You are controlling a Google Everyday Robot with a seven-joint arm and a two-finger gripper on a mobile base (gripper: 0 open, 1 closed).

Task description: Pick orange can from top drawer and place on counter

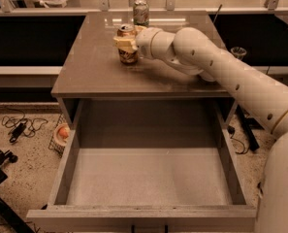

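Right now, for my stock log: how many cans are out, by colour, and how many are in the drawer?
orange can: 1, standing on the counter, with the gripper at it
pale greenish can: 1, at the counter's back edge
Cans in the top drawer: 0
Total: 2 cans

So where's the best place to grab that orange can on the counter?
Around its straight mid-body, coming in level from the right: the orange can stands upright on the counter, its round wall exposed, and the claw is opening around it there.
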